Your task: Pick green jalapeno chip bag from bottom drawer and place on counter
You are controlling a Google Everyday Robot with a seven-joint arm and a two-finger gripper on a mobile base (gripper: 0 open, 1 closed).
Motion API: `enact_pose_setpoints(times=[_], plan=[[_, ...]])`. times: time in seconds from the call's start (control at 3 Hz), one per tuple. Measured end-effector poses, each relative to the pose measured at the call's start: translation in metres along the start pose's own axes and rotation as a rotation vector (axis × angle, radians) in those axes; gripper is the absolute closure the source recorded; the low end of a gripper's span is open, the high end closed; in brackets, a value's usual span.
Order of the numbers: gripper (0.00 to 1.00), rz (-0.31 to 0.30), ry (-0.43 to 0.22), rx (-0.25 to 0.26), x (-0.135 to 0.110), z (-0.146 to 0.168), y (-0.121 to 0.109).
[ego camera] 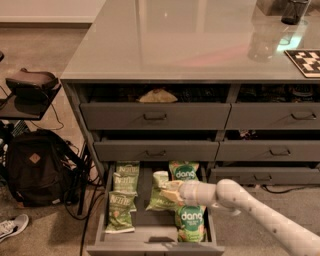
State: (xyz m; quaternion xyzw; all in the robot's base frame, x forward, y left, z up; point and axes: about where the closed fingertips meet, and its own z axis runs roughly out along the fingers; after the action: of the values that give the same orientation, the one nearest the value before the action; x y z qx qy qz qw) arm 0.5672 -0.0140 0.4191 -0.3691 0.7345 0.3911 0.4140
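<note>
The bottom drawer (150, 247) is pulled open under the grey cabinet. My gripper (171, 193) reaches in from the right on a white arm and is shut on a pale green jalapeno chip bag (159, 199), held over the middle of the drawer. Three similar pale green bags (126, 176) (120, 212) lie along the drawer's left side. Two darker "dang" bags (184, 171) (190, 223) lie on its right side, partly behind the arm. The glossy counter (175, 40) spans the cabinet top above.
The upper drawers (155, 116) stand slightly open, with a tan bag (157, 95) in the top one. A clear bottle (261, 44), a dark cup (295, 10) and a checkered board (306, 61) sit at the counter's right. A black backpack (37, 167), cables and a stand (30, 85) are on the left.
</note>
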Motion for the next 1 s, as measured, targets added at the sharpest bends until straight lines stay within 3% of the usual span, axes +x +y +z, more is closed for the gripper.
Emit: enact_pose_setpoints(times=[0.67, 1.0], plan=[[1.00, -0.150, -0.030, -0.029, -0.092, -0.088, 0.009], [1.00, -0.176, -0.041, -0.033, -0.128, -0.119, 0.008]])
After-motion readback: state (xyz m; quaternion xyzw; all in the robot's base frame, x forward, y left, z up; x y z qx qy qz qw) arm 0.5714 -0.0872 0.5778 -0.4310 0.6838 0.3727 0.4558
